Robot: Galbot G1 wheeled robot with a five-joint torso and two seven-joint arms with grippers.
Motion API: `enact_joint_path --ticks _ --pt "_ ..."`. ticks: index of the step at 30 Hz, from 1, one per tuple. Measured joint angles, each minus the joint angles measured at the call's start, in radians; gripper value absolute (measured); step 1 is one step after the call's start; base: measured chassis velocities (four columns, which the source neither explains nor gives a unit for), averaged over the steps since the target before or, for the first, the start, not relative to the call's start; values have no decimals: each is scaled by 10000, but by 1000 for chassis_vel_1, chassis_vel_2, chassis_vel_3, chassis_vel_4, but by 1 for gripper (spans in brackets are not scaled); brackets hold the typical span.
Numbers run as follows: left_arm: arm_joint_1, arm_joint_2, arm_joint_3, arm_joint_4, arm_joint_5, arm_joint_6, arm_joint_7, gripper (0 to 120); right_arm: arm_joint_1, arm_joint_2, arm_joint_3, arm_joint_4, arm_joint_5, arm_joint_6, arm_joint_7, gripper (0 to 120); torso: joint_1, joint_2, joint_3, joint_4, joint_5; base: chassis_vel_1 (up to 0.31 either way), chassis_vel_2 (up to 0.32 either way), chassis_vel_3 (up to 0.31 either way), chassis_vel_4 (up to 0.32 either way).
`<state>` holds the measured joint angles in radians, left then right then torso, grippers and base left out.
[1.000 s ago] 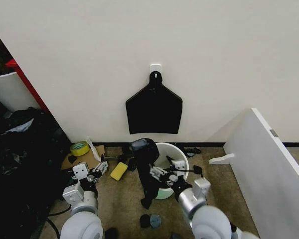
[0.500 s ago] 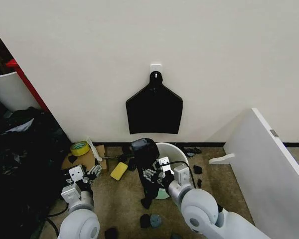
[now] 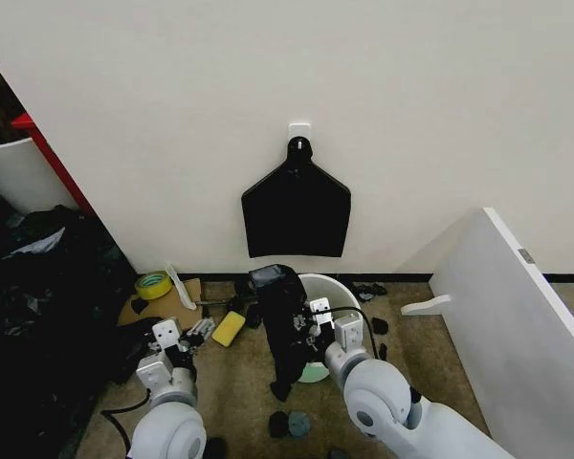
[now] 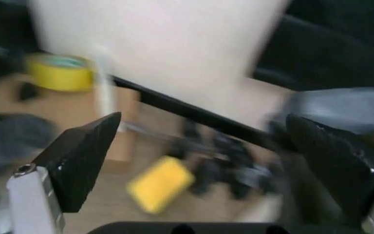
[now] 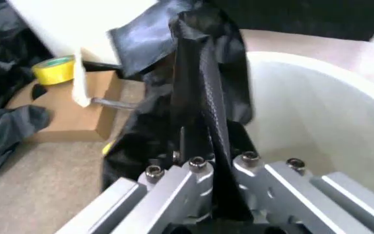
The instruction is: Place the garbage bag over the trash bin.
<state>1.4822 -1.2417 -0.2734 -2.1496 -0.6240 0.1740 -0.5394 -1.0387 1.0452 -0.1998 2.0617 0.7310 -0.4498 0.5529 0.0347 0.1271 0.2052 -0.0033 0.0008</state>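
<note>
garbage bag: we've got the garbage bag [image 3: 283,320] pinched in our right gripper [image 3: 304,335], and it hangs in one long limp strip, top bunched above the claw, tail trailing down past it toward the floor. So the long axis runs pretty much up-down.

bag material: thin glossy black plastic, crinkly and folded on itself, no open mouth that we can spot yet.

trash bin: the trash bin [image 3: 349,298] sits just beyond the right gripper and off to its outer side, with the bag draped against the near rim, more outside than in. Round, smooth white plastic walls.

right gripper: clamped narrow on a fold of the bag; the right wrist view shows film squeezed between the metal fingers [image 5: 174,187].

left gripper: our left gripper [image 3: 185,337] is spread wide with nothing in it, well apart from the bag on the far side from the bin.

key relation: we reckon the bag's mouth has to get across over the bin's opening, and the right arm is way nearer.

clutter: yellow tape roll [image 3: 153,284], cardboard piece [image 3: 163,306], yellow block [image 3: 228,328] and black scraps [image 3: 289,424] on the carpet.
</note>
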Motion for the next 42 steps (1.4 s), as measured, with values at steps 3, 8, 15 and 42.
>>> enact_joint_path --ticks 3,8,15,42 --pt "-244 377 378 36 -1033 92 767 100 -122 13 118 -77 26 317 310 0 0 0 0 0 0 0 0 0 0" --pt "-679 654 638 454 -1722 149 1612 100 -298 31 261 -146 -28 649 512 0 0 0 0 0 -1 0 0 0 0" --pt "-1544 706 888 1209 -1773 751 1518 100 -436 41 420 -273 -350 892 543 0 0 0 0 1 -1 0 0 0 0" --pt "-4325 126 2997 2494 -2645 3978 -633 94 -592 71 431 -789 -2214 1129 449 0 0 0 0 1 0 0 0 0 0"
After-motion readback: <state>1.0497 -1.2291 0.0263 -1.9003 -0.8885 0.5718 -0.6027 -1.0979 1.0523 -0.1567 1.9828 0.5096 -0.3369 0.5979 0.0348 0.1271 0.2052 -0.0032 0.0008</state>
